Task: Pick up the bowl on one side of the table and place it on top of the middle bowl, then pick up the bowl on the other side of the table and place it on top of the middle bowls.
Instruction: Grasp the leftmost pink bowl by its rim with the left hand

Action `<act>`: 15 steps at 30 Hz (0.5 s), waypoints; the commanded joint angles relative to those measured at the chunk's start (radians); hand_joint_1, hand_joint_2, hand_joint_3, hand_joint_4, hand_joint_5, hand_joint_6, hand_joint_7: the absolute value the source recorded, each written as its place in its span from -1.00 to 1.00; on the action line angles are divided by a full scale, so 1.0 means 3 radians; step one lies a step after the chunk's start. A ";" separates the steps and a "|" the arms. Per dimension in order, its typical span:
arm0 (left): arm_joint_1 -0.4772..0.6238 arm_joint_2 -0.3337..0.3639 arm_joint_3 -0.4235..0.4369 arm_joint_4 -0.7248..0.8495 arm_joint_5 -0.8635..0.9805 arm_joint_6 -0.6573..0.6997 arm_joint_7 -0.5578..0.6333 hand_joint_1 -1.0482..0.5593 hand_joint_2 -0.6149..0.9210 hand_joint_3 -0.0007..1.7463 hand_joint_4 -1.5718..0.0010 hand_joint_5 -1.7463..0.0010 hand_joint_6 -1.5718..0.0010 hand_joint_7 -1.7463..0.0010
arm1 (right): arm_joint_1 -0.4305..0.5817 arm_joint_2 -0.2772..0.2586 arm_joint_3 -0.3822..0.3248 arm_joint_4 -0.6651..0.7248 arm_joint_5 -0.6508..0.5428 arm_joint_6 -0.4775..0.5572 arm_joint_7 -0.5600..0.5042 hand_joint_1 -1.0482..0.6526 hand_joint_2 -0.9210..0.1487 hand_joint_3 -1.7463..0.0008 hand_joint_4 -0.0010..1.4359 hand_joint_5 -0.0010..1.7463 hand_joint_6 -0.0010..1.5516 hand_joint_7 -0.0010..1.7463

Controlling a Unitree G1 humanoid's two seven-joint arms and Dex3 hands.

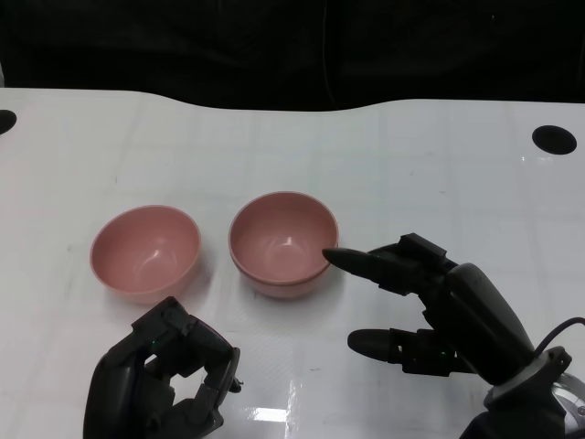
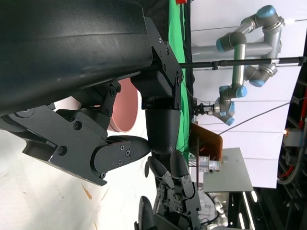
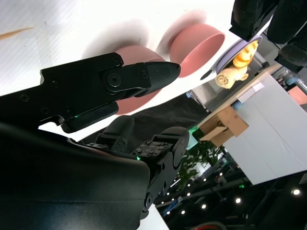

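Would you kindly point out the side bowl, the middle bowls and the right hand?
side bowl [image 1: 144, 251], head view, inner bottom.
middle bowls [image 1: 281, 242], head view, inside of the upper bowl.
right hand [image 1: 439, 297], head view, middle of the hand.

Left black many-fingered hand [image 1: 164, 375]: fingers curled inward, nothing held, low at the near edge. Right black many-fingered hand [image 1: 416, 297]: fingers extended and spread apart, nothing held.
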 commanded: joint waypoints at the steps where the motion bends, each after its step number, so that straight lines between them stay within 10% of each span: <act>1: -0.0017 0.0024 0.0026 0.0026 -0.0034 -0.0039 0.0000 0.08 0.71 -0.08 0.06 -0.89 0.07 -0.60 | 0.0032 -0.0006 -0.0080 -0.0057 0.0050 -0.0051 0.0042 -0.28 -1.00 0.80 -0.56 0.02 -0.27 -0.78; 5: -0.0106 0.0015 0.0090 0.0088 -0.0105 -0.0063 0.0001 0.09 0.76 -0.22 0.03 -0.64 0.04 -0.42 | 0.0416 -0.0097 -0.0224 -0.0204 0.1048 -0.0516 0.0463 -0.09 -1.00 0.77 -0.19 0.17 0.04 -0.64; 15: -0.0095 -0.0014 0.0119 0.0059 -0.0097 -0.0054 0.0030 0.08 0.94 -0.54 0.04 -0.47 0.00 -0.17 | 0.0518 0.0051 -0.0419 -0.0133 0.1319 -0.0718 0.0828 -0.06 -1.00 0.76 -0.03 0.21 0.16 -0.57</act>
